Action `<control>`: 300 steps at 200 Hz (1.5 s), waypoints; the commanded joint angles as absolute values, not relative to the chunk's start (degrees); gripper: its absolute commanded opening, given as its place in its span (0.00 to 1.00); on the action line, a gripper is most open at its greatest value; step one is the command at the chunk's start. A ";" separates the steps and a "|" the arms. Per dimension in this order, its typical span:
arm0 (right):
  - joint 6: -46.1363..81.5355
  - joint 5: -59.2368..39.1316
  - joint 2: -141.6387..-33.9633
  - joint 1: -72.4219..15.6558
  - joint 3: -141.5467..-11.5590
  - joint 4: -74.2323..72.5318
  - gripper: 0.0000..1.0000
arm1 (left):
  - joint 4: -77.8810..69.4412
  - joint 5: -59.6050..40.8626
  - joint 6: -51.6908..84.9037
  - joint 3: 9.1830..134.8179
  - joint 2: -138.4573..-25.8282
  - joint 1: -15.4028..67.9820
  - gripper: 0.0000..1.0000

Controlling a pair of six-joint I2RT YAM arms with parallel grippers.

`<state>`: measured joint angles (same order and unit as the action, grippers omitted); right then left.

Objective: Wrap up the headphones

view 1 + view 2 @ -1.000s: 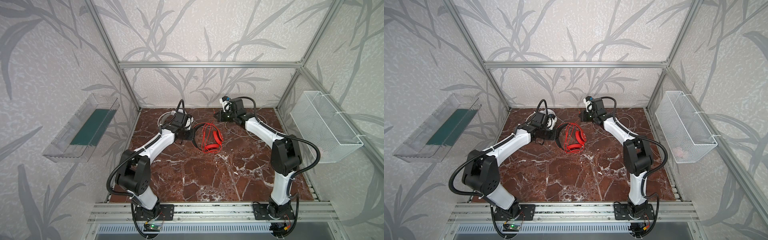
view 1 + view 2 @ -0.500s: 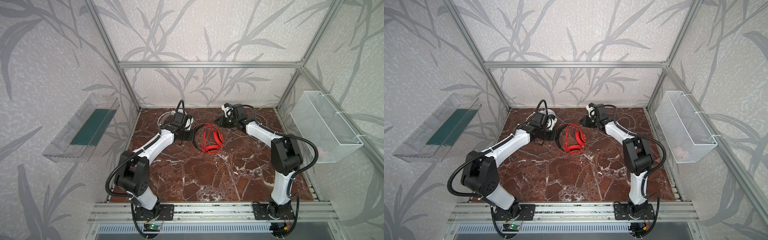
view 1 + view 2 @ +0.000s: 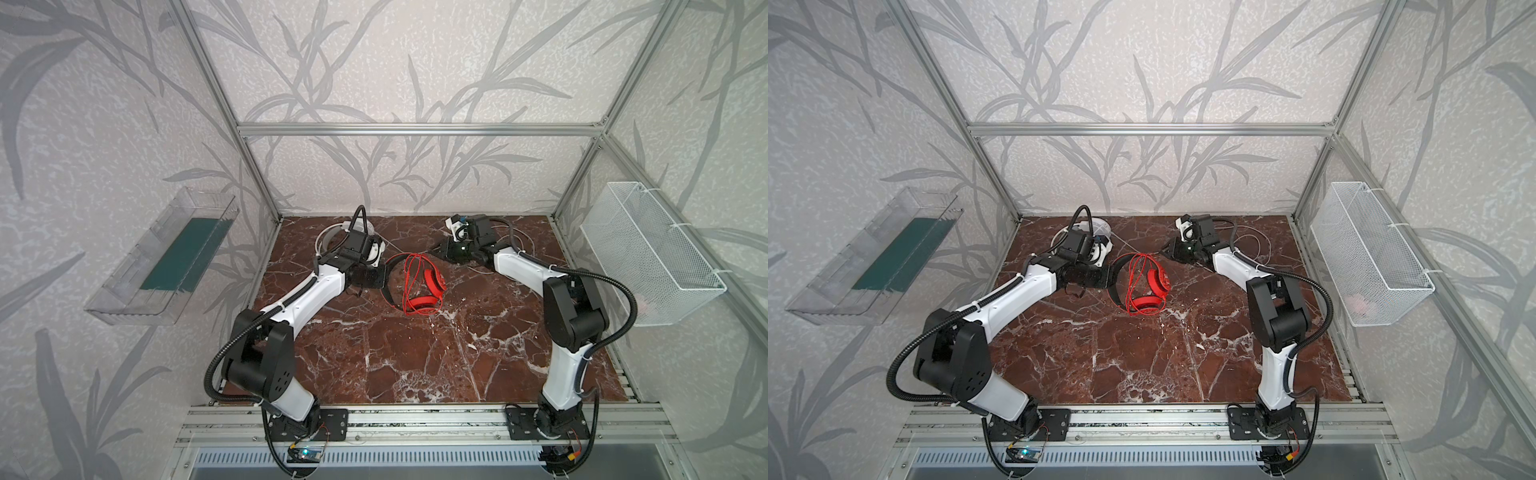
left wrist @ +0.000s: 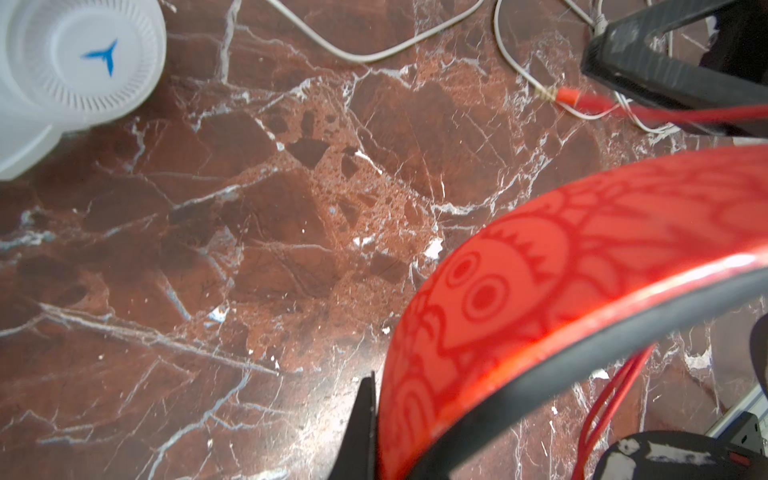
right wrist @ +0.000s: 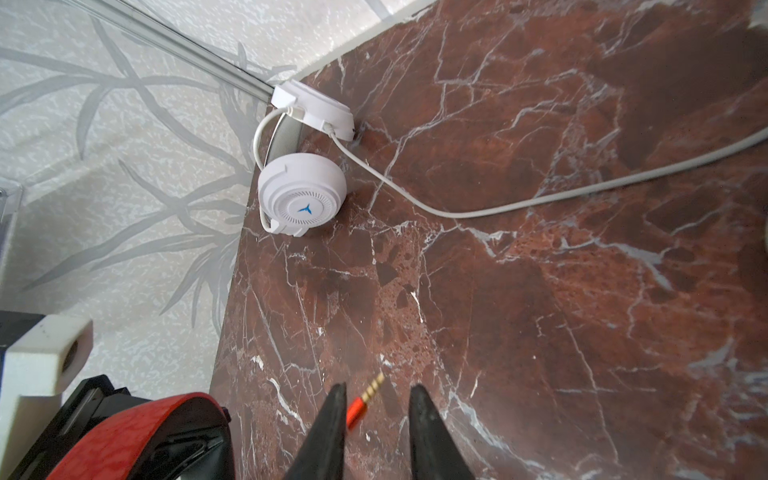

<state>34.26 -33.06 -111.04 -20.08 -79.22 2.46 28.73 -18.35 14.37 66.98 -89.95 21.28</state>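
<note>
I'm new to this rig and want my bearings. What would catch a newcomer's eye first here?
The red headphones, bright and held up above the dark marble table, with their red cable looped round them and the left gripper shut on the headband. The right gripper stands open beside them, the cable's plug between its jaws. White headphones lie in the back left corner.

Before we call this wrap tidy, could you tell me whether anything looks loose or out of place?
Yes. The red plug sits untucked between the fingers of the open right gripper, not secured on the red headphones. The cable of the white headphones also sprawls unwrapped across the table.
</note>
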 commanded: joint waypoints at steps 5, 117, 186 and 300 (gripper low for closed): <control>34.58 -33.74 -107.25 -19.78 -77.47 1.14 0.31 | 28.26 -20.15 16.21 65.30 -86.17 21.45 0.00; 25.85 -30.07 -99.19 -19.69 -74.18 10.28 0.45 | 32.22 -19.65 16.00 62.69 -82.38 21.44 0.00; 22.94 -29.90 -95.76 -19.77 -71.29 5.84 0.42 | 35.58 -19.50 15.96 59.61 -77.32 21.44 0.00; 36.12 -40.25 -106.89 -28.91 -69.37 -16.90 0.05 | 35.82 -17.94 18.98 55.39 -70.04 21.36 0.00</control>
